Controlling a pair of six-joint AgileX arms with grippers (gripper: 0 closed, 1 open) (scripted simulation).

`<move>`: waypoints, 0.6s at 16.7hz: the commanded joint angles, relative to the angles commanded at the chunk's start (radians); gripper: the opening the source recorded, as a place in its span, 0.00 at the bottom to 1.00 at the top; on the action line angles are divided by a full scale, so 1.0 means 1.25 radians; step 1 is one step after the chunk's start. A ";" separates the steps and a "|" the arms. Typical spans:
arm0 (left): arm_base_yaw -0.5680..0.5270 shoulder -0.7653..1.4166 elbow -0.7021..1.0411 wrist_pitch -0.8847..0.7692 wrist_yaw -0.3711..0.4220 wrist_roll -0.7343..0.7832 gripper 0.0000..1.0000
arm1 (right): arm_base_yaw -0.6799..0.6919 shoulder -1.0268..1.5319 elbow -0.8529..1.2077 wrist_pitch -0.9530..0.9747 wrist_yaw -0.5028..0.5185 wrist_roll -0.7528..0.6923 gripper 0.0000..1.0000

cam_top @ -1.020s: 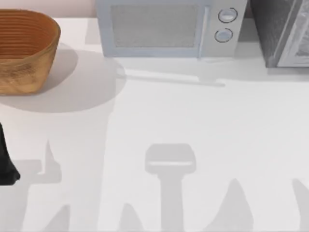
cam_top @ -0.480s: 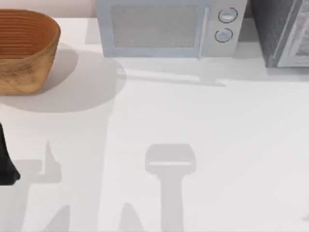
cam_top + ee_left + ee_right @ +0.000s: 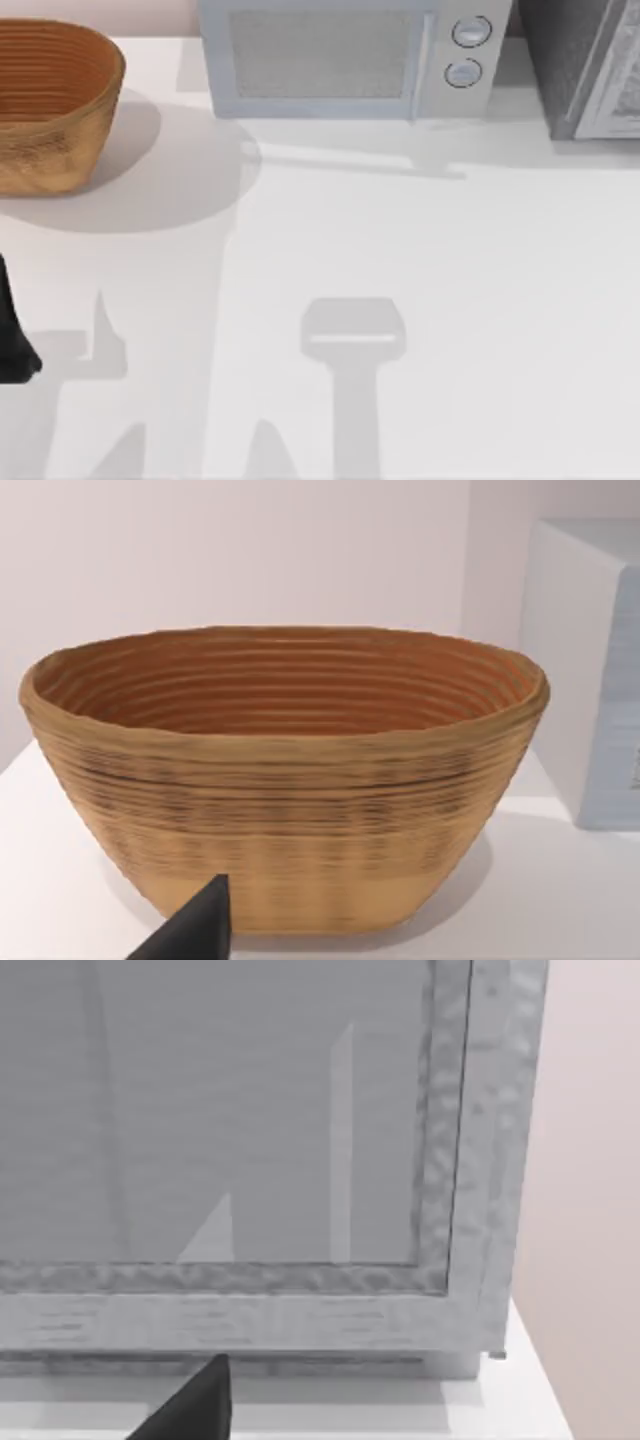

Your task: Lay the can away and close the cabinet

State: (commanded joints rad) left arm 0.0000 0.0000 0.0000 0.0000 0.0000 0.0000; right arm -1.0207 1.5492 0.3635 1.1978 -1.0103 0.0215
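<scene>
Ribbed woven basket (oval), boxy microwave, speckled cabinet.

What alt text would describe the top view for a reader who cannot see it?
A white table seen from above: a woven basket at back left, a grey microwave at back centre, a grey cabinet at back right. A dark part of the left arm shows at the left edge.

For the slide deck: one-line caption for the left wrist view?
Left wrist camera faces a woven basket on the white table, microwave beside it, one dark fingertip in the foreground.
</scene>
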 joint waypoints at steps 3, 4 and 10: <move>0.000 0.000 0.000 0.000 0.000 0.000 1.00 | -0.002 0.000 0.026 -0.026 -0.003 0.002 1.00; 0.000 0.000 0.000 0.000 0.000 0.000 1.00 | -0.004 0.000 0.051 -0.051 -0.006 0.003 1.00; 0.000 0.000 0.000 0.000 0.000 0.000 1.00 | -0.025 -0.015 0.332 -0.362 -0.027 0.004 1.00</move>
State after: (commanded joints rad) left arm 0.0000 0.0000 0.0000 0.0000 0.0000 0.0000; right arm -1.0519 1.5307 0.7781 0.7450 -1.0435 0.0271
